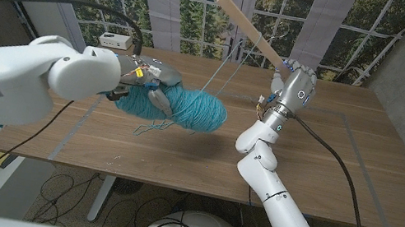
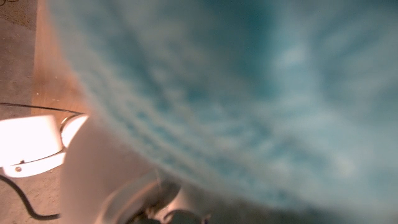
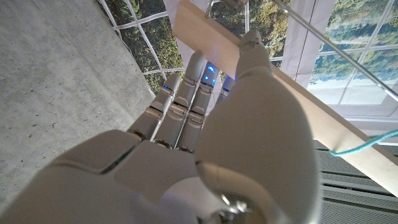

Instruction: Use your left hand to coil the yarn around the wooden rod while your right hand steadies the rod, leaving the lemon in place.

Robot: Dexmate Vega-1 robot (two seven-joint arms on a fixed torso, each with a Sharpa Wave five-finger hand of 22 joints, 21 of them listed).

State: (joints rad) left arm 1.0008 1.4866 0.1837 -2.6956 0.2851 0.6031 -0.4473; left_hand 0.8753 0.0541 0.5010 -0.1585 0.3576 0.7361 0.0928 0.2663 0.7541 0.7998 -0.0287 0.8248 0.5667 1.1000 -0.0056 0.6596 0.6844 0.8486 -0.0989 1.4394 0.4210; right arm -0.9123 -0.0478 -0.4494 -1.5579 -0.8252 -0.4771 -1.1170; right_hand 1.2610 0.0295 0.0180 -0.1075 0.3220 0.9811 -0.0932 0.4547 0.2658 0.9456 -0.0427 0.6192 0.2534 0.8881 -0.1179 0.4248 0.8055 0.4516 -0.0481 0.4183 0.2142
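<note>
Left hand (image 1: pixel 146 78) is up off the desk (image 1: pixel 362 158) with the teal yarn ball (image 1: pixel 191 108) in its grip, fingers wrapped over the near side of the ball, the whole bundle hanging above the desk's middle, a bit toward the left edge. A few loose loops dangle under the ball. Over on the other side, the right hand (image 1: pixel 295 84) is raised near the desk's far edge, fingers closed around the lower end of the wooden rod (image 1: pixel 250 30), which slants up and away toward the windows. Thin strands of yarn (image 1: pixel 222 71) run taut from the ball up to the rod, so ball and rod are well apart but linked by thread. Now the left wrist view: it gives almost nothing but blurred teal, the yarn ball (image 2: pixel 249 93) pressed right up against the lens, with a slice of white casing low in the picture; the fingers themselves can't be made out there. The right wrist view gives what the head view can't: the palm and thumb side of the right hand (image 3: pixel 205 130) close up, fingers (image 3: pixel 186 99) reaching across the pale rod (image 3: pixel 298 106) and clasping it, and a single teal strand (image 3: pixel 367 143) crossing over the rod.
</note>
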